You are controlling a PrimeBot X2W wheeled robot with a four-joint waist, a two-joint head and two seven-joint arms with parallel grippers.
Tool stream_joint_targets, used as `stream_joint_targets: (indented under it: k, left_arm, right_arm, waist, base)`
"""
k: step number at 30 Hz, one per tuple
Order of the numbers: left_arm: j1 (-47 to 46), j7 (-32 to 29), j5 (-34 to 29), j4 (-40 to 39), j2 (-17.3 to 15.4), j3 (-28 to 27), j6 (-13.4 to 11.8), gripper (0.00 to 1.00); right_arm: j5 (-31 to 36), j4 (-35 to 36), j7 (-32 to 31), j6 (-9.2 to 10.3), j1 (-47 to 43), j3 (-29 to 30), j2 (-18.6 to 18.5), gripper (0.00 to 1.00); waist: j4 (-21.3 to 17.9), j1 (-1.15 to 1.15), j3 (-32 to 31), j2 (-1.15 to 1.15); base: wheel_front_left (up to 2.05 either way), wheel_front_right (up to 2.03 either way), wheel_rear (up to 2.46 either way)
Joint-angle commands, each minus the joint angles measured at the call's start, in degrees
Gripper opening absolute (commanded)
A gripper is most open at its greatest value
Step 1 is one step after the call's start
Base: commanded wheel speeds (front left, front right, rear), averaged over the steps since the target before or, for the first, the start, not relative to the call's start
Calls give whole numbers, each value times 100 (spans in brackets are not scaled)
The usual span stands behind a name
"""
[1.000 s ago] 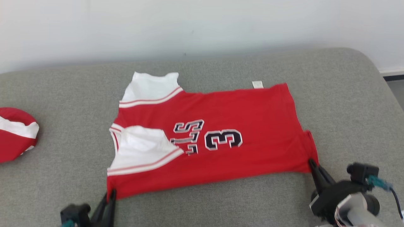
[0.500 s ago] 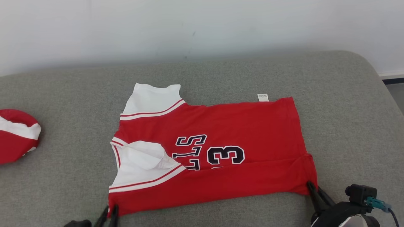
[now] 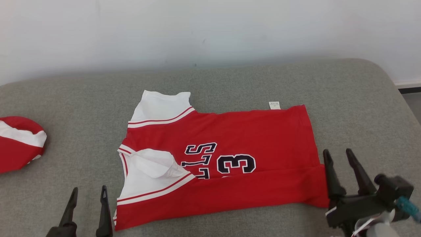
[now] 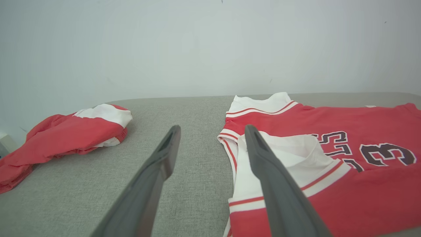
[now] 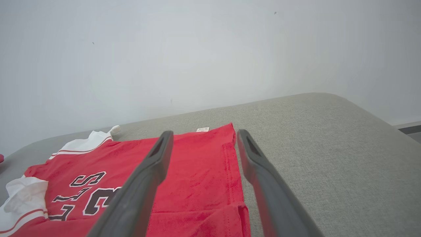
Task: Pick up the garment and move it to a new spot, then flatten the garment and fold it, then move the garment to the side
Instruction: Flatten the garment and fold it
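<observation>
The garment point(image 3: 250, 138) is a red jersey with white sleeves and a black number 3, lying flat on the grey cushion point(image 3: 230, 82), its near edge folded over in a band across the lettering. My left gripper point(image 3: 88, 193) is open just left of the jersey's near-left corner, holding nothing. In the left wrist view the garment point(image 4: 329, 154) lies to the right of that gripper point(image 4: 212, 130). My right gripper point(image 3: 338, 154) is open beside the near-right corner, empty. The right wrist view has the garment point(image 5: 197, 164) under and left of the right gripper point(image 5: 203, 135).
A second red and white garment point(image 3: 18, 141) lies bunched at the cushion's left edge, also in the left wrist view as the bunched garment point(image 4: 65, 131). A white wall point(image 3: 210, 29) stands behind the cushion. The cushion's rounded right edge point(image 3: 399, 95) drops to the floor.
Both grippers have opened and let go of the jersey's near corners, and now stand just clear of the cloth. The near edge stays folded over. The head camera has tilted slightly.
</observation>
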State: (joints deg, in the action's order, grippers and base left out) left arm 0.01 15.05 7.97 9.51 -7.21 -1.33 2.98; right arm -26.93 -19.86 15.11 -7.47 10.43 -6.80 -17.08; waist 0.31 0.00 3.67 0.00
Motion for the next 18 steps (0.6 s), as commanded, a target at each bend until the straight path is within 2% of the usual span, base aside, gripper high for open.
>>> stream_joint_targets:
  k: [1,6,10,18]
  left_arm:
    - [103,19,-156,-91,98,-98,-70,100]
    - [226,19,-312,-169,291,-355,-245,100]
    - [226,19,-314,-92,367,-479,-240,100]
    - [199,19,-354,50,420,-636,-187,100]
  right_arm:
    - [382,323,2,-7,-250,196,298,100]
    - [1240,908,3,-7,-716,486,842,100]
    - [1605,1099,3,-7,-873,596,1108,100]
    - [1859,1133,4,-7,-952,606,1293,100]
  waist:
    - [14,0,34,0]
    - [14,0,150,0]
    - [-4,0,277,0]
    - [-71,0,300,0]
  base:
    - [0,0,0]
    - [0,0,0]
    - [0,0,0]
    - [0,0,0]
